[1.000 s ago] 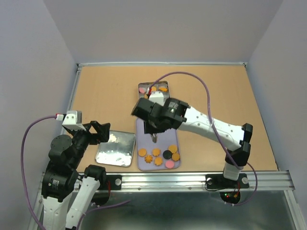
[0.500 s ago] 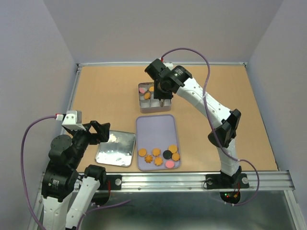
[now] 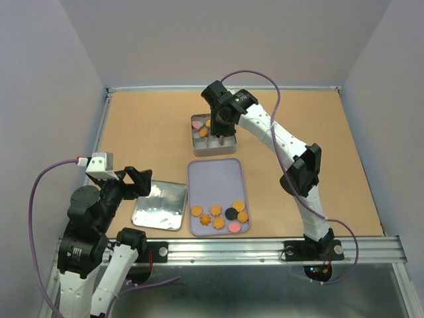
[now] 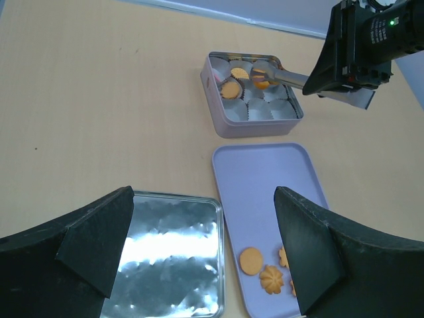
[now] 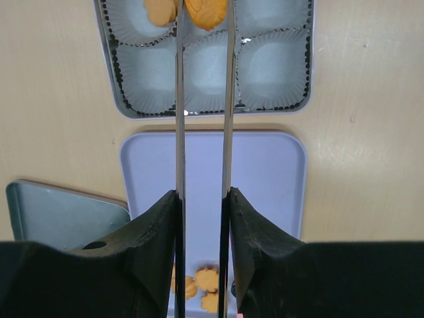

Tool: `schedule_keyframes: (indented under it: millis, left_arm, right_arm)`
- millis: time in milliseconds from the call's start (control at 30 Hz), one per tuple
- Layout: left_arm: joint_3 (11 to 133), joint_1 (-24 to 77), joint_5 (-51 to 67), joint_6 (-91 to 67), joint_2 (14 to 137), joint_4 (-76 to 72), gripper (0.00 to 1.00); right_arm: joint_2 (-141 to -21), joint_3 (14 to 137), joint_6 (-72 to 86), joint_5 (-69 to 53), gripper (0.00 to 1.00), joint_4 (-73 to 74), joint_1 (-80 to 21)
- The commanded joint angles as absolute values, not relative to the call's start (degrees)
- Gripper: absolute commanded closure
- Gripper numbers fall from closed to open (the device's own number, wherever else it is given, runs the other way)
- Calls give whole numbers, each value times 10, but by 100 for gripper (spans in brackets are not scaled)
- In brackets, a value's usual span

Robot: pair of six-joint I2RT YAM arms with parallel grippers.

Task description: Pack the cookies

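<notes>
My right gripper (image 3: 220, 118) is shut on a pair of metal tongs (image 5: 202, 99). The tong tips pinch an orange cookie (image 5: 207, 12) over the middle row of paper cups in the open tin (image 3: 213, 153). Four cookies lie in the tin, among them a pink one (image 3: 197, 124) and an orange round (image 4: 231, 89). Several more cookies (image 3: 218, 215), orange, pink and one black, lie at the near end of the lilac tray (image 3: 216, 175). My left gripper (image 4: 202, 199) hangs open with nothing in it above the silver lid (image 4: 165, 258), near the tray's left edge.
The tin lid (image 3: 159, 205) lies face up left of the tray. The right arm stretches over the table's right half to the tin. A raised rim (image 3: 99, 142) borders the tabletop on the left and at the back.
The right arm swung from above the tray out to the tin, carrying the cookie in the tongs, then settled slightly lower over the cups. The left arm has not moved.
</notes>
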State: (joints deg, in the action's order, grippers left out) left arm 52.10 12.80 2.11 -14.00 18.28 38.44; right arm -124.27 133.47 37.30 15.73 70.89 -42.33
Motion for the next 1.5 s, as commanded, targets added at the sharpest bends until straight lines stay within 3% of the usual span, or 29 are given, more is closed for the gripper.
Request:
schedule_keyframes:
  millis: [0, 567, 700, 1467]
  left_arm:
    - [518, 132, 23, -138, 196, 359, 1]
    - [517, 133, 16, -138, 203, 358, 1]
    - [517, 134, 14, -138, 204, 358, 1]
    - [515, 134, 8, -140, 205, 357, 1]
  right_arm:
    - [-1245, 1365, 366, 144, 64, 665, -422]
    - [-1276, 1356, 364, 132, 63, 650, -412]
    - [-1278, 1361, 362, 131, 59, 650, -410]
    - [-1201, 1286, 366, 153, 56, 649, -409]
